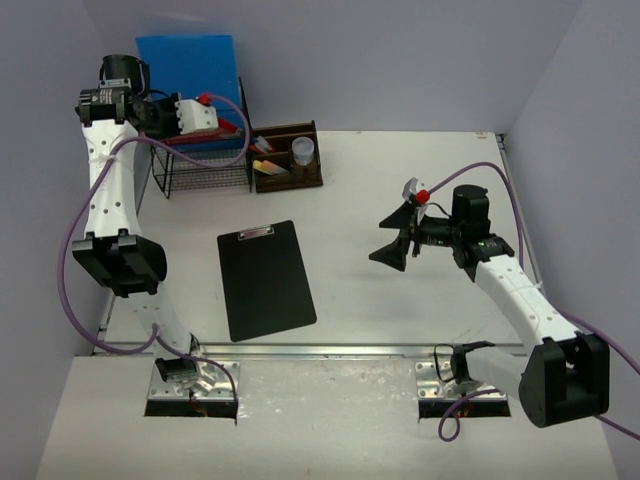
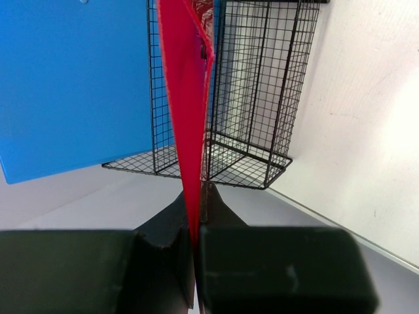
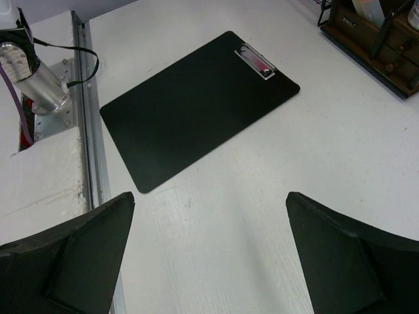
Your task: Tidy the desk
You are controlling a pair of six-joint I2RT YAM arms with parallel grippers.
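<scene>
The white desk (image 1: pixel 380 310) has a silver rail (image 1: pixel 330 350) along its front edge. A black clipboard (image 1: pixel 265 280) lies flat on it left of centre; it also shows in the right wrist view (image 3: pixel 196 104). My left gripper (image 1: pixel 175 126) is raised at the back left, over the black wire rack (image 1: pixel 200 170). In the left wrist view the left gripper (image 2: pixel 196 219) is shut on a thin red folder (image 2: pixel 186 98), held edge-on in front of the rack (image 2: pixel 255 98). My right gripper (image 1: pixel 386 240) is open and empty above the desk, right of the clipboard; the right wrist view shows the right gripper (image 3: pixel 209 199) over bare desk (image 3: pixel 340 144).
A blue folder (image 1: pixel 190 65) stands in the wire rack, seen large in the left wrist view (image 2: pixel 72 85). A small brown wooden organizer (image 1: pixel 287 158) with a clear cup (image 1: pixel 303 151) and pens stands right of the rack. Grey walls close in the back and sides.
</scene>
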